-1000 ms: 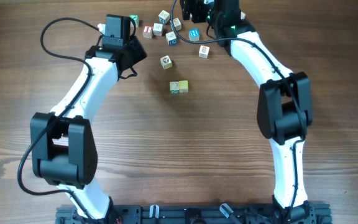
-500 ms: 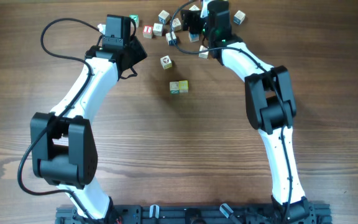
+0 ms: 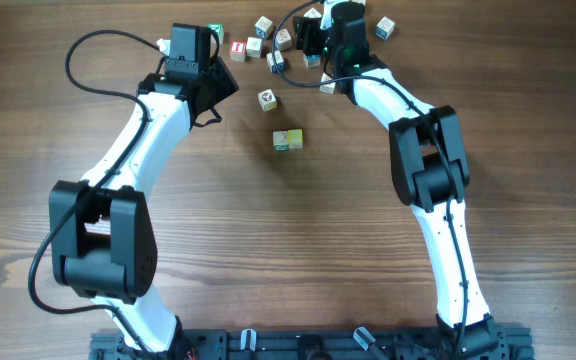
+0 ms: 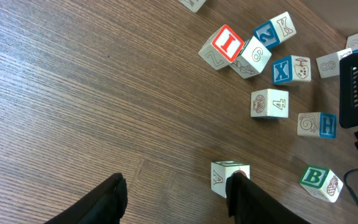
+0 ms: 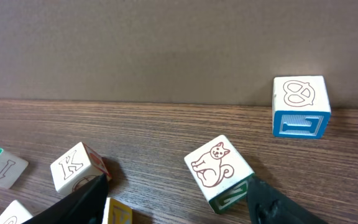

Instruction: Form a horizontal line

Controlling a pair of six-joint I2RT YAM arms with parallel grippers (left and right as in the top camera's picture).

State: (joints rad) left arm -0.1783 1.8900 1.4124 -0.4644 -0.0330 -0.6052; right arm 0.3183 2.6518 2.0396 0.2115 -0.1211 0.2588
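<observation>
The horizontal line (image 3: pixel 288 139) is a short row of pale cubes edge to edge at mid-table, one marked green and one yellowish. It lies away from both grippers. My left gripper (image 3: pixel 220 85) (image 4: pixel 178 193) is open over bare wood, and a white A cube (image 4: pixel 224 178) sits just past its right fingertip. My right gripper (image 3: pixel 306 40) (image 5: pixel 179 199) is open among the loose cubes at the table's far edge. A cat cube (image 5: pixel 219 171) with a green side lies against its right finger (image 5: pixel 272 205). A yellow cube (image 5: pixel 120 213) sits by the left finger.
Loose cubes crowd the far edge: a red I (image 4: pixel 227 43), a blue X (image 4: pixel 291 68), a 4 (image 4: pixel 269 102), a green B (image 4: pixel 319 180) and a K (image 5: pixel 76 165). A blue-sided cube (image 5: pixel 300 106) stands near the back wall. One cube (image 3: pixel 267 99) lies alone above the row.
My right arm has moved down into the cube cluster and its jaws have narrowed. The left arm has stayed put, and its jaws have opened a little.
</observation>
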